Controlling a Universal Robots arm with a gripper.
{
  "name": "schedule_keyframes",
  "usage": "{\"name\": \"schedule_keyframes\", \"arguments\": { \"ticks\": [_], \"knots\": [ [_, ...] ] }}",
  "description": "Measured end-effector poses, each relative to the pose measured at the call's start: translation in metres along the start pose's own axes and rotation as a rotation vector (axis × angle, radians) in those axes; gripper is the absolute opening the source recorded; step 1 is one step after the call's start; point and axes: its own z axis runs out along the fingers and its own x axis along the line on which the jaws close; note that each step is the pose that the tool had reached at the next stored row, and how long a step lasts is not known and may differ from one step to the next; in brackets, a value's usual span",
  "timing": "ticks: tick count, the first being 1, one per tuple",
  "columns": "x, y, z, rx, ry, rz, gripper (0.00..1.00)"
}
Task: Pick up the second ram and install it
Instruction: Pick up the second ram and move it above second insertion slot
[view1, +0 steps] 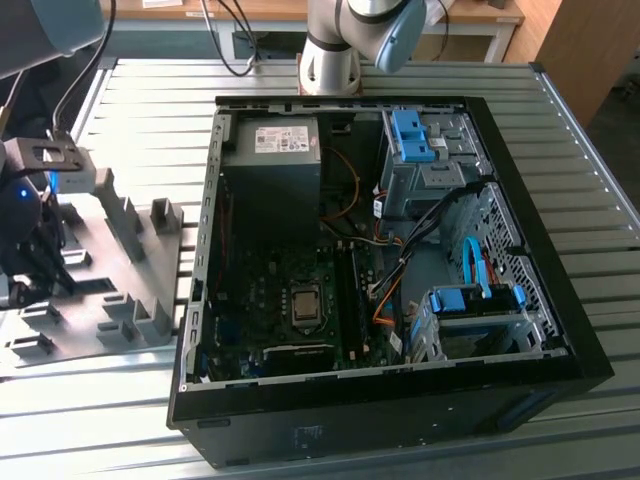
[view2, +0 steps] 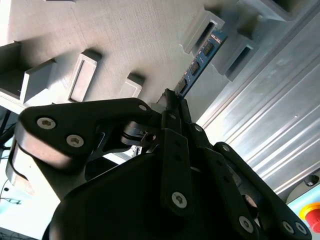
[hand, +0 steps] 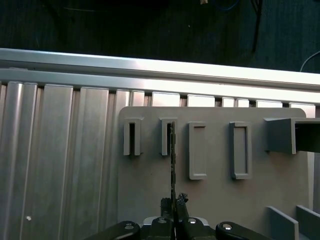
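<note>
Claw (hand: 174, 201) tight on second ram (hand: 172, 160) (at the grey tray (hand: 215, 200))

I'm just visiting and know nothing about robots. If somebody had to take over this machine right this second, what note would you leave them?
Gripper: shut on the second ram, holding it by one end.
Ram: over the grey tray, its far end at one upright slot. Whether it is clear of the slot cannot be told.
Done: the ram is grasped.
Left: it is not yet in the motherboard sockets inside the open computer case.
</note>
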Motion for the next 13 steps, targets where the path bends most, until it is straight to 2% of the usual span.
{"name": "schedule_keyframes", "arguments": {
  "ticks": [13],
  "knots": [
    [-0.0006, 0.0004, -0.0114, 0.0001, -0.0001, 0.0, 0.14]
  ]
}}
